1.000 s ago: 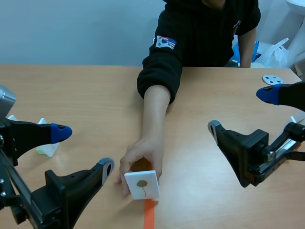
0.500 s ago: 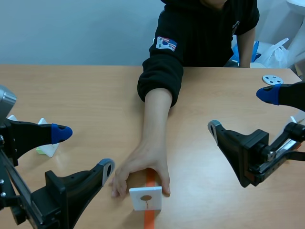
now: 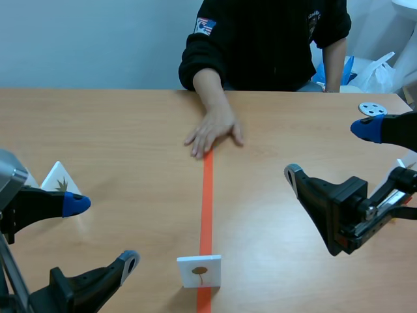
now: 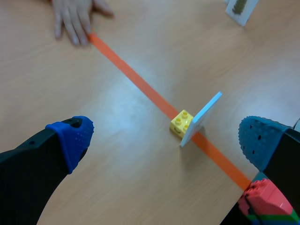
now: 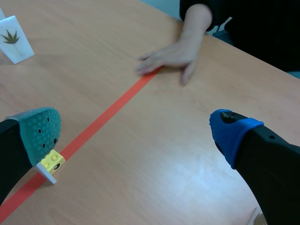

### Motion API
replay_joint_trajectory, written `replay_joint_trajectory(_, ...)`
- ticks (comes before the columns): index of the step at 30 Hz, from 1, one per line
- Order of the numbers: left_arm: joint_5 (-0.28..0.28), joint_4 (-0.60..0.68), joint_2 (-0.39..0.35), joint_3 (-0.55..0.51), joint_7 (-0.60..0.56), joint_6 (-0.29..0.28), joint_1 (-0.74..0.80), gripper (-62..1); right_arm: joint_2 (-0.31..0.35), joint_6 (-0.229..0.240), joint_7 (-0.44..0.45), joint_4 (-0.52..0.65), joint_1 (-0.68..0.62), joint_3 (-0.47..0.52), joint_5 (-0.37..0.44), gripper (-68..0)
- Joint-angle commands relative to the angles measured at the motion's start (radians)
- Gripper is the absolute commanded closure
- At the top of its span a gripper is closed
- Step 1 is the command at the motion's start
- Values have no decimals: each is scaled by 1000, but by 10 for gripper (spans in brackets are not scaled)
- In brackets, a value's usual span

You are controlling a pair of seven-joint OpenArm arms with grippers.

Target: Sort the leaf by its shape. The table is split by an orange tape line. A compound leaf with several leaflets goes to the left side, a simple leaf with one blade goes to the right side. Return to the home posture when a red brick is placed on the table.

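Wooden tabletop (image 3: 117, 130) ahead of me, split by an orange tape line (image 3: 207, 195). The leaf card (image 3: 199, 270), white with a single-blade leaf printed on it, stands upright on a yellow brick (image 4: 182, 124) right on the tape, between my arms. My left fingers (image 3: 77, 204) and right fingers (image 3: 366, 128) are spread apart, holding nothing. A person's hand (image 3: 214, 127) lies flat at the tape's far end; I can't read the sleeve patch (image 3: 204, 26).

On the orange tape line (image 3: 207, 195), a white card (image 3: 199, 270) shows a brown leaf; its brick base (image 4: 182, 123) is yellow. Left of the line, a second white card (image 3: 56, 178) shows a dark, spiky leaf.
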Motion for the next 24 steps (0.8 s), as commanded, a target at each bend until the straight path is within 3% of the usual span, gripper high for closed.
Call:
replay_joint_trajectory(1,-11,-6,-5,-2,-23,-11,-16,-623,0,-8,12,1,1,13,10,-678)
replay_joint_trajectory(13,210,-182,-29,189,-138,-22,-145,-623,0,-8,15,1,1,13,11,-678)
replay_joint_trajectory(19,274,-326,-28,278,-200,34,-238,-623,0,-8,16,1,1,13,11,-678)
replay_joint_trajectory(24,320,-433,-28,341,-245,38,-309,-623,-2,-8,16,1,1,13,11,-678)
